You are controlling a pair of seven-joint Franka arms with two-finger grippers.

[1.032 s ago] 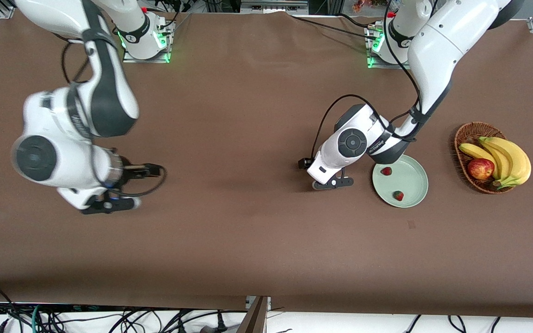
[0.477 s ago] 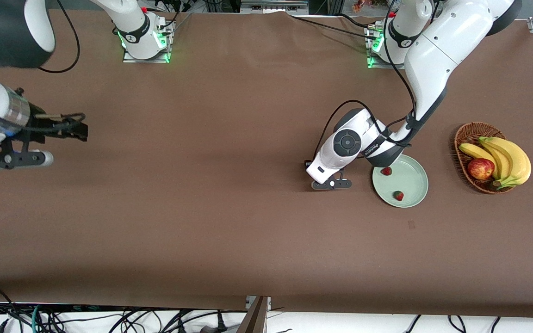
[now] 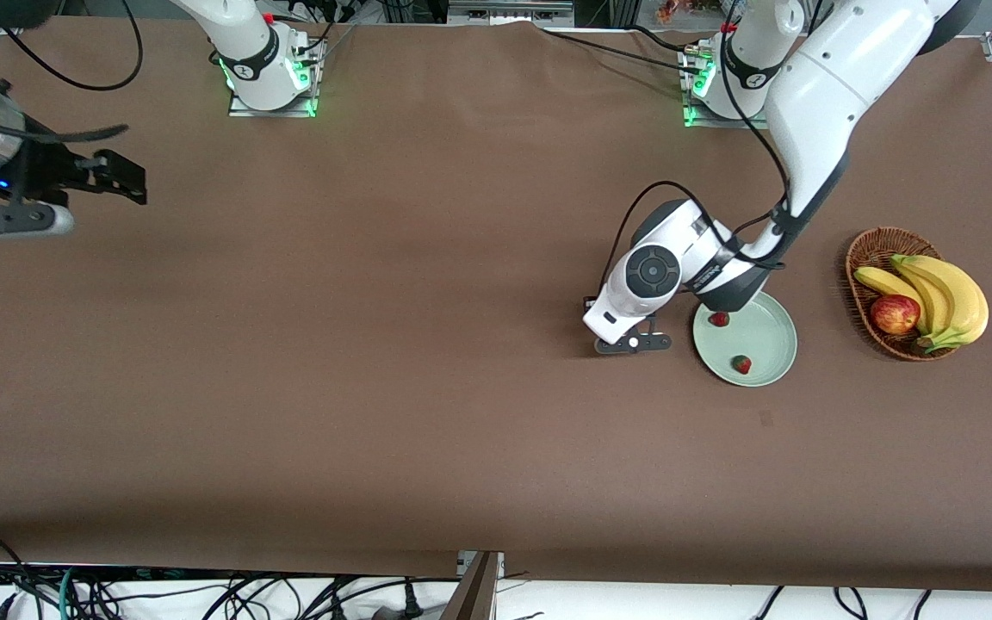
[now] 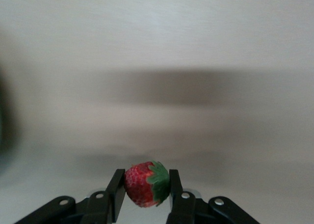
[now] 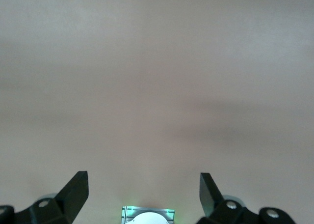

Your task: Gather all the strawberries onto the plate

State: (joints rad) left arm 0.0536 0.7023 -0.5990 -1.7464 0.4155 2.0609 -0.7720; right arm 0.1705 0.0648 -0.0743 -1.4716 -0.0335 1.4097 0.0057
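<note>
desk: brown, mostly bare. I take the plate as landmark for everything below.
basket: wicker, bananas and apple in it, beside the plate toward my left arm's end of the desk. Not part of this job, I keep out of it.
plate: pale green, shallow, raised rim. Two strawberries already lie in it, one nearer the front camera, one up by the rim under my left forearm.
right claw: jaws wide, nothing in them, well apart from the plate at my right arm's end of the desk. Still moving up and away.
left claw: just beside the plate's rim, low at the desk, closed on the third strawberry. Wrist view shows one finger on each side of the berry, leafy cap turned toward one finger.
step: carry the last berry into the plate.
how, my call: lift enough to clear the raised rim first, don't drag across it. Short sideways move over bare plate, away from the two berries there. Grip looks thin and near the fingertips, so no fast swings. Lower close before releasing, since a round berry could roll.
</note>
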